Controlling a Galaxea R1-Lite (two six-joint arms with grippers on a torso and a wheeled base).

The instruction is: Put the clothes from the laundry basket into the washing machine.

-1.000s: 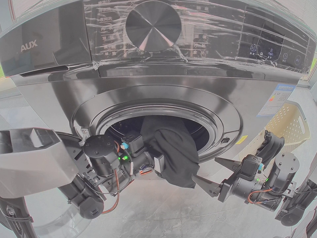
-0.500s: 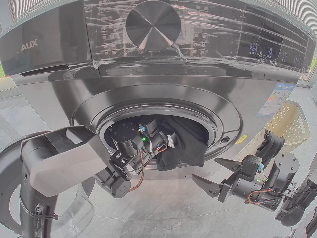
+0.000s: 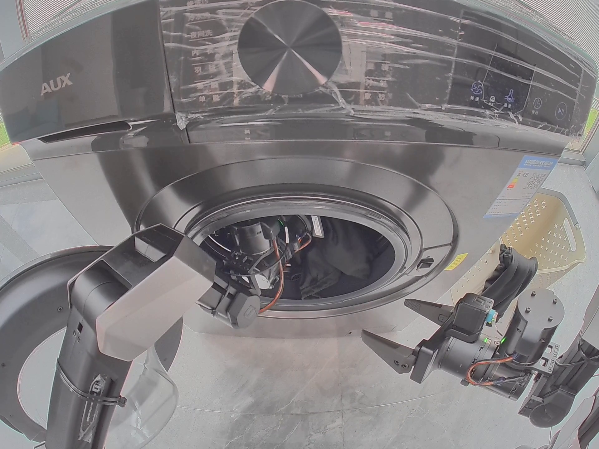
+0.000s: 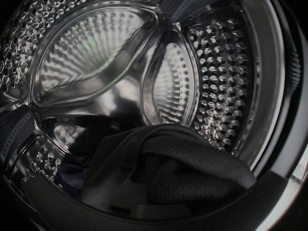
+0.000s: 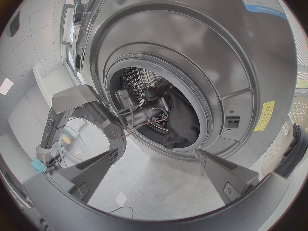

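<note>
Black fabric garment (image 3: pixel 340 260) went from hanging out over the door lip to fully inside within the last second. The left arm (image 3: pixel 143 294) pushed in with it; its wrist is now past the door ring. The right arm hasn't budged.

Garment now: heaped low at the front of the perforated steel drum (image 4: pixel 208 81), just behind the lip. Nothing trails outside, going by the head and right wrist views. A second, dark bluish piece of cloth (image 4: pixel 72 172) lies deeper in, partly hidden behind it.

Left hand: in the drum, still gripping the garment.

Right hand (image 3: pixel 384 317): fingers spread wide, empty, parked low in front of the dark grey front-loading washing machine (image 3: pixel 299 163), right of the opening.

Round glass door (image 3: pixel 31 294) is swung open to the left. The cream perforated plastic laundry basket (image 3: pixel 549 232) sits beside the machine on the right, behind the right arm; its contents are hidden from here.

Progress, my read: this garment is delivered and at least one other is already in. Left to do: let go, get the left arm out without dragging cloth back over the lip, then check the basket for more. Can't call the task done without seeing into it.
</note>
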